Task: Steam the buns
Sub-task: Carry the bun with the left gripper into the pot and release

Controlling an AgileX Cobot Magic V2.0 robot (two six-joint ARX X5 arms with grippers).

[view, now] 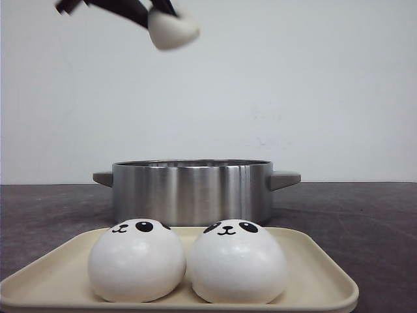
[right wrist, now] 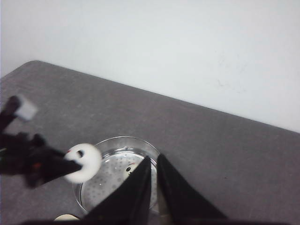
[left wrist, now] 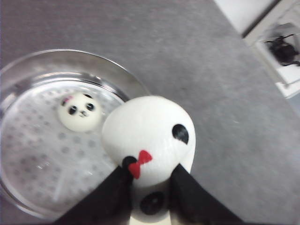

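The left gripper pinches a smooth white panda-faced bun high above the round steel steamer pot, near its rim, so a mistimed release risks it landing on the grey table; the right gripper is pressed nearly together, empty.

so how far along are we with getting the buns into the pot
About a quarter done: one bun already lies in the pot. The left gripper holds a second bun high above it. Two buns wait on the tray. The right gripper is empty.

buns: white, black panda eye patches
held bun: white, red bow
pot: shiny silver
tray: cream
table: dark grey
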